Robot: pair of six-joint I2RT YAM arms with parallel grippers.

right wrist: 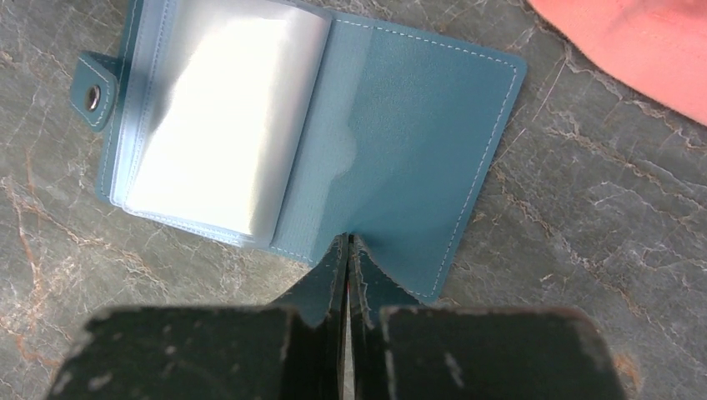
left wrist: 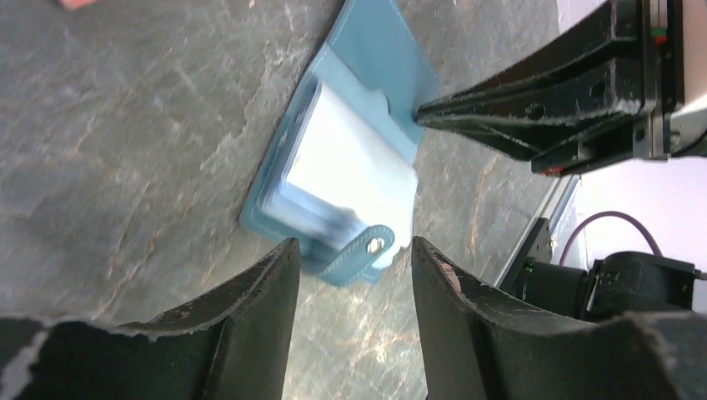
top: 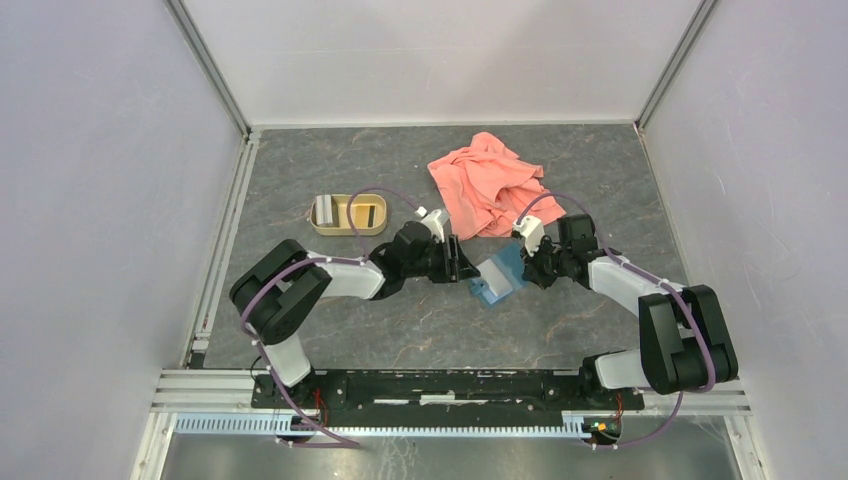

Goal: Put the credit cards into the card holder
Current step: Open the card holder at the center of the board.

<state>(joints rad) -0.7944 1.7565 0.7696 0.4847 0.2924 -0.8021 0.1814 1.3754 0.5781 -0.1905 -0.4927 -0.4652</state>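
At the left of the grey stone-patterned table (top: 400, 330), toward the back, sits a tan tray (top: 349, 229) with 2 compartments. A greyish-white card (top: 325, 211) stands on edge in its left compartment. What lies in the right compartment is too small to tell.

Right of the tray, the left arm reaches toward the middle of the table. The left gripper (top: 462, 266) (left wrist: 354, 250) has its 2 fingers spread apart with nothing between them. It hangs low, just beside the left end of the card holder (top: 497, 278) (left wrist: 367, 125) (right wrist: 400, 142).

The card holder lies open at the table's centre, between the 2 grippers. Its teal cover is spread flat, and a stack of clear sleeves (right wrist: 225, 117), glaring white in the light, rests on the half nearer the left gripper. A snap tab (left wrist: 375, 244) (right wrist: 92, 96) with a round metal button sticks out from that same half, right before the left gripper's fingertips. No card can be made out in the sleeves because of the glare.

Behind the card holder, a little apart from it, a salmon-pink cloth (top: 490, 185) (right wrist: 634, 42) lies crumpled.

On the right, the right gripper (top: 524, 268) (left wrist: 433, 117) (right wrist: 346, 243) has its fingers pressed together, their tips resting on top of the bare teal cover flap.
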